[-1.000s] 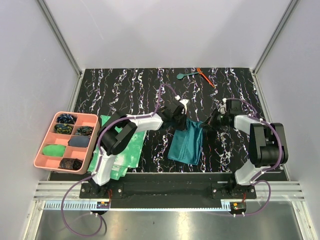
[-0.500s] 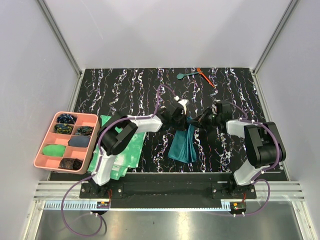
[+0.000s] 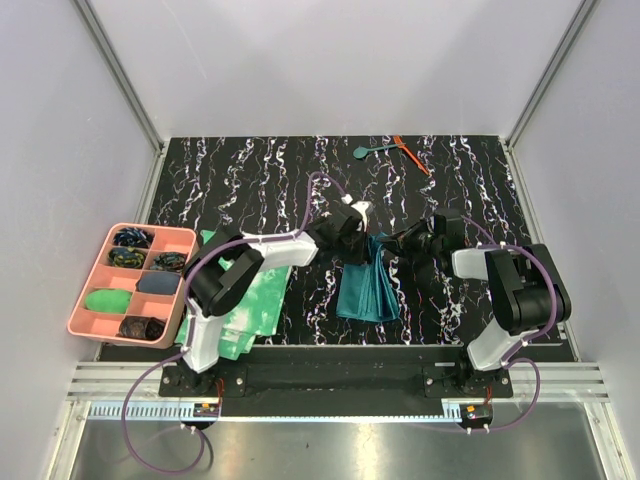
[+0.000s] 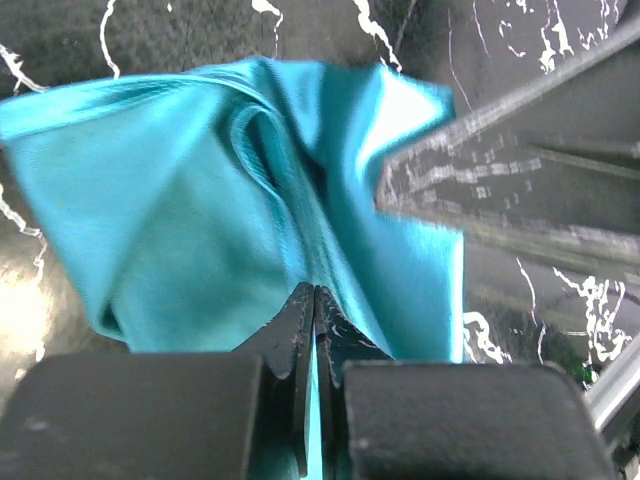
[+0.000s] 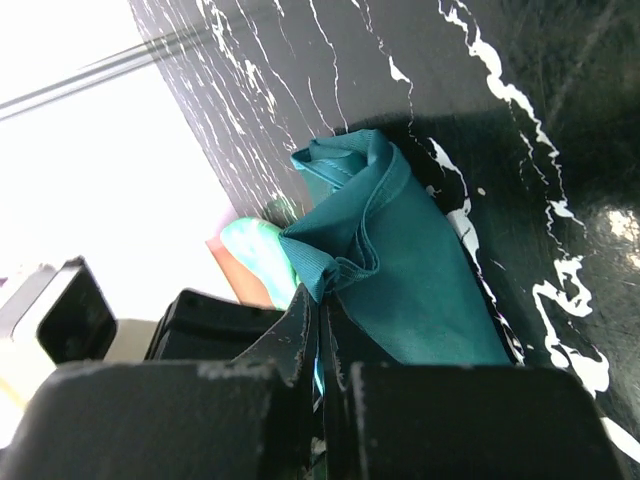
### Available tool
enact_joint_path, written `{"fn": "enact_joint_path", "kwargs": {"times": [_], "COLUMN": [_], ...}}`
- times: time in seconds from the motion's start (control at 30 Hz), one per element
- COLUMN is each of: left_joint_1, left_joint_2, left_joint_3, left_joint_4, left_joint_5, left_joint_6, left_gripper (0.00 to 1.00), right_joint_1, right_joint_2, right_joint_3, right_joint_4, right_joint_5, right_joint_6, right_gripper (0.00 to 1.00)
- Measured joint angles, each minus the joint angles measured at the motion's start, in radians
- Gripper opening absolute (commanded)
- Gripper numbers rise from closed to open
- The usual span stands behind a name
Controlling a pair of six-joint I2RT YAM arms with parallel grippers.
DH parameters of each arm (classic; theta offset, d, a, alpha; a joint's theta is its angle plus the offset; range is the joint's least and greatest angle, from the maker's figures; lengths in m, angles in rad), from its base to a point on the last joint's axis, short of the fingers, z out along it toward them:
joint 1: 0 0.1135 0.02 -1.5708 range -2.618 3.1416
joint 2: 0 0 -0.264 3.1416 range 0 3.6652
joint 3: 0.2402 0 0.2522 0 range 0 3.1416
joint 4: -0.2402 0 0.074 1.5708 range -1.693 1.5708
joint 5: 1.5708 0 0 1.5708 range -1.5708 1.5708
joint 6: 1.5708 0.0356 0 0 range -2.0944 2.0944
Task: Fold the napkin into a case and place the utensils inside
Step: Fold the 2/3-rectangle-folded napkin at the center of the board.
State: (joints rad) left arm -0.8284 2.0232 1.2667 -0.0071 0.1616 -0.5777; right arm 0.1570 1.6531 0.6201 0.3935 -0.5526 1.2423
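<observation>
The dark teal napkin (image 3: 368, 285) hangs bunched in loose folds over the middle of the black marbled table, its lower part resting on the surface. My left gripper (image 3: 358, 243) is shut on its upper left edge, the cloth (image 4: 230, 190) pinched thin between the fingers. From the right, my right gripper (image 3: 388, 246) is shut on the upper right corner (image 5: 340, 262), and the two grippers are close together. A teal spoon (image 3: 372, 151) and a thin orange-red utensil (image 3: 411, 155) lie together at the table's far edge, well beyond both grippers. No case shape shows.
A pink compartment tray (image 3: 90, 300) with small dark and green items sits off the table's left edge. Light green mottled cloths (image 3: 255, 300) lie under the left arm. White walls and aluminium posts enclose the table.
My right gripper has carried its corner of the napkin leftward toward the left gripper, so the cloth has narrowed from a spread panel into a bunched fold. The left gripper has shifted slightly left.
</observation>
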Motion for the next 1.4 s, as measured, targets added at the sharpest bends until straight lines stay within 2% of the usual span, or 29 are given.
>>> {"fn": "enact_joint_path", "kwargs": {"times": [0.4, 0.73, 0.97, 1.27, 1.4], "left_joint_1": [0.008, 0.011, -0.010, -0.020, -0.021], "left_joint_2": [-0.156, -0.116, -0.099, -0.105, -0.118], "left_joint_3": [-0.093, -0.163, -0.166, -0.227, -0.247], "left_joint_4": [-0.045, -0.026, 0.042, 0.161, 0.174], "left_joint_5": [-0.027, -0.033, -0.039, -0.042, -0.051], "left_joint_6": [0.019, 0.002, -0.009, -0.023, -0.023], "left_gripper": [0.04, 0.02, 0.01, 0.02, 0.04], "right_joint_1": [0.000, 0.029, 0.110, 0.163, 0.183], "right_joint_2": [0.013, 0.019, 0.022, 0.118, 0.121], "right_joint_3": [-0.002, 0.005, 0.011, -0.015, -0.030], "right_joint_4": [0.006, -0.003, 0.010, 0.136, 0.169], "right_joint_5": [0.014, 0.038, 0.104, 0.203, 0.244], "right_joint_6": [0.014, 0.060, 0.191, 0.414, 0.463], "right_gripper": [0.00, 0.00, 0.00, 0.00, 0.00]}}
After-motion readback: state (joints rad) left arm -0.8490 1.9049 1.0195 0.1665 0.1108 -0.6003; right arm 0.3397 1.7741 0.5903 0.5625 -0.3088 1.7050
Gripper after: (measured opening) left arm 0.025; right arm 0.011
